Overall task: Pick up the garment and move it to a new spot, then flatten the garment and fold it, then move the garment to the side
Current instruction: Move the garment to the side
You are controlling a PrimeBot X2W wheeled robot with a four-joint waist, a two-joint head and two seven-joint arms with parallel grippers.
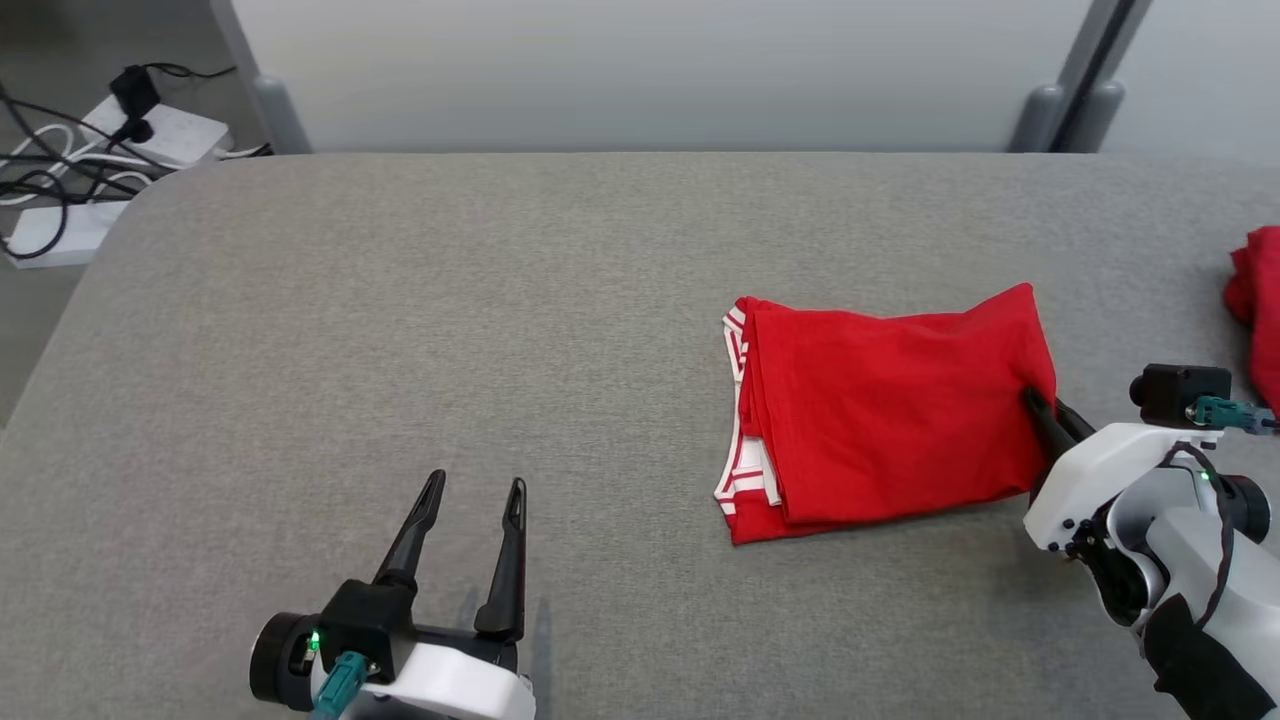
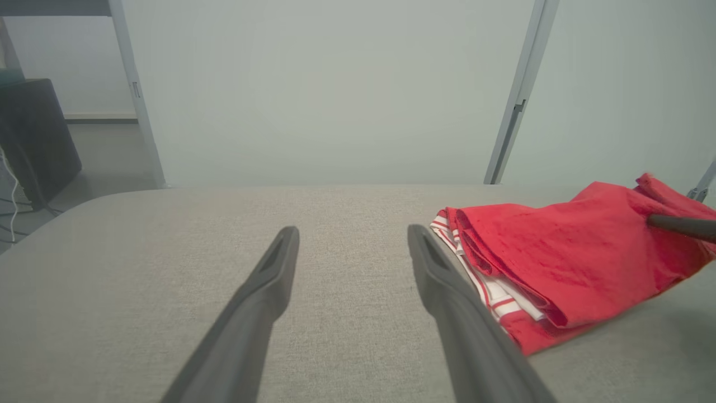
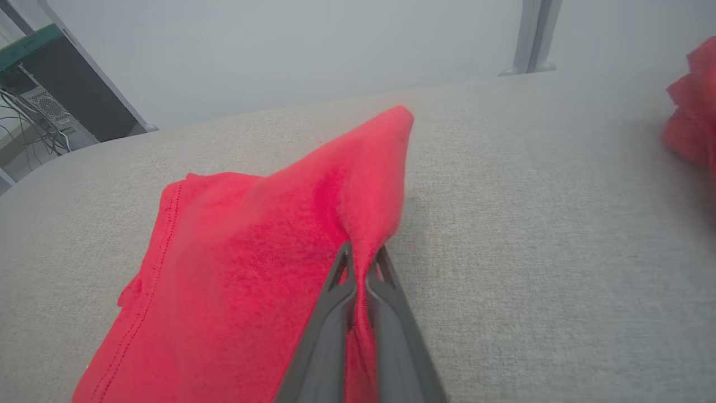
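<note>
Folded red garment (image 1: 890, 410) on a grey bench (image 1: 500, 300), pinched by the right gripper (image 1: 1035, 398).
Lies right of the bench's middle, red-and-white striped layers showing along its left side. Right edge clamped between the right gripper's closed fingers and raised off the bench in a peak. Left gripper (image 1: 478, 490) near the bench's front edge, left of middle, fingers spread wide, holding nothing, well apart from the garment. Second red cloth (image 1: 1258, 300) at the bench's right edge. On the floor past the far left corner, white power strips (image 1: 170, 130) with dark cables.
</note>
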